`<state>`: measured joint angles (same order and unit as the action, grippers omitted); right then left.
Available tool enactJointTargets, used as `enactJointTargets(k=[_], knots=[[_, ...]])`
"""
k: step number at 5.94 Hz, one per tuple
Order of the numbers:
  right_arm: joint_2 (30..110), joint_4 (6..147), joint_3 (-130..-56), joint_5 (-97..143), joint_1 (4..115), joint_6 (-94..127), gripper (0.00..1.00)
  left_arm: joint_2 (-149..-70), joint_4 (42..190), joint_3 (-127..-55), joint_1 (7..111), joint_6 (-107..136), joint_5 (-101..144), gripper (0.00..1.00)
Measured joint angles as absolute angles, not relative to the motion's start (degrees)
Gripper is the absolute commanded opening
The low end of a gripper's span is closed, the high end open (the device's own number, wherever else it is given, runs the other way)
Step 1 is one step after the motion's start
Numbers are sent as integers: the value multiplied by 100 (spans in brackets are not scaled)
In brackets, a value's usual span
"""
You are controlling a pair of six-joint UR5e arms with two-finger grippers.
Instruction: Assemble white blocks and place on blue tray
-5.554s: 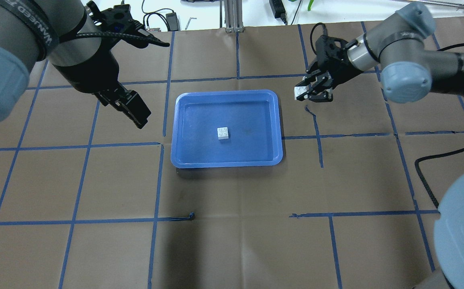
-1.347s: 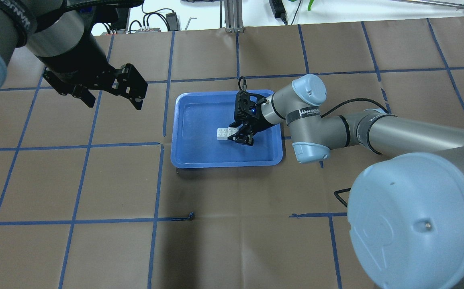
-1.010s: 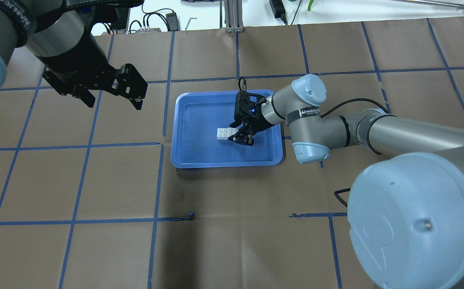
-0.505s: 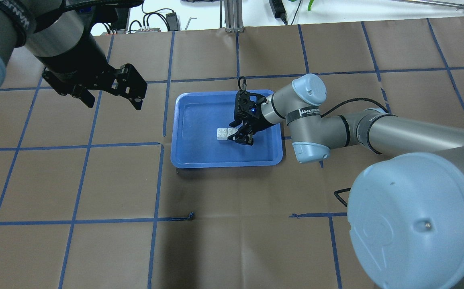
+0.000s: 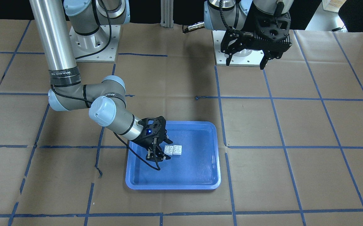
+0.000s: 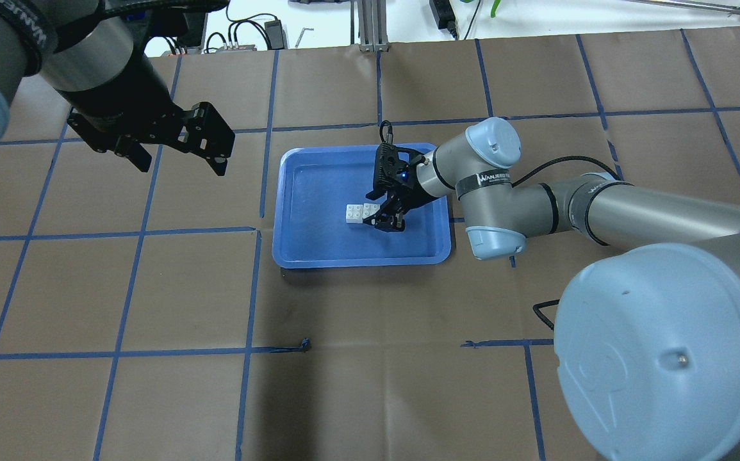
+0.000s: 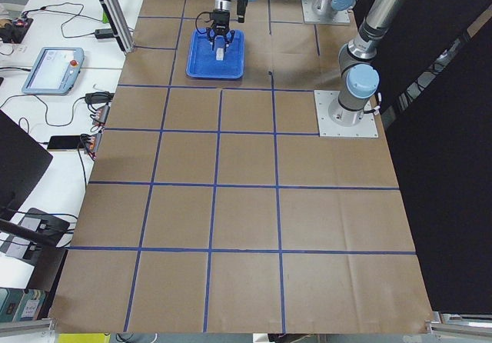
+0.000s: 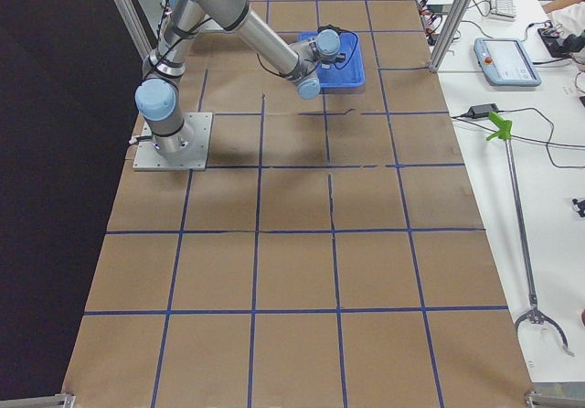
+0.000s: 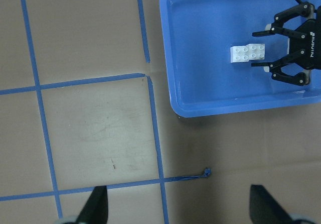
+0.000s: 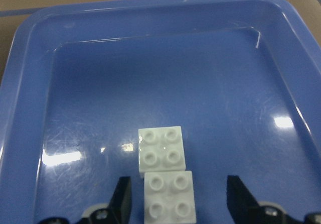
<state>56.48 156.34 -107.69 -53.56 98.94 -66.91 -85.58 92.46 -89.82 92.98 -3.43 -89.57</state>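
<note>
The white blocks [image 6: 359,213] are set studs-up, 2 side by side and touching, near the middle of the blue tray [image 6: 318,186]. The row's long axis is aligned with the tray's longer side and pointed at the right gripper [image 6: 376,215]. Its fingers [image 10: 123,200] are spread, straddling the nearer block without contact. The left gripper [image 6: 179,160] is held released above the table [image 6: 408,358], well apart.

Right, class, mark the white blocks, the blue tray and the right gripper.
white blocks [image 10: 161,149]: right wrist view, studded top of the farther block.
blue tray [image 6: 318,192]: overhead view, bare floor left of the blocks.
right gripper [image 9: 260,49]: left wrist view, midway between its fingertips.
</note>
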Motion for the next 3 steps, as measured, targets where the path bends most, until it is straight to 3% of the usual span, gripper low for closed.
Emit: enactJointTargets(k=[3], knots=[[6423,15339,-10723,-6420,9783,-5252,100,-8556,9251,-8983,9299,-343,-8956,99]])
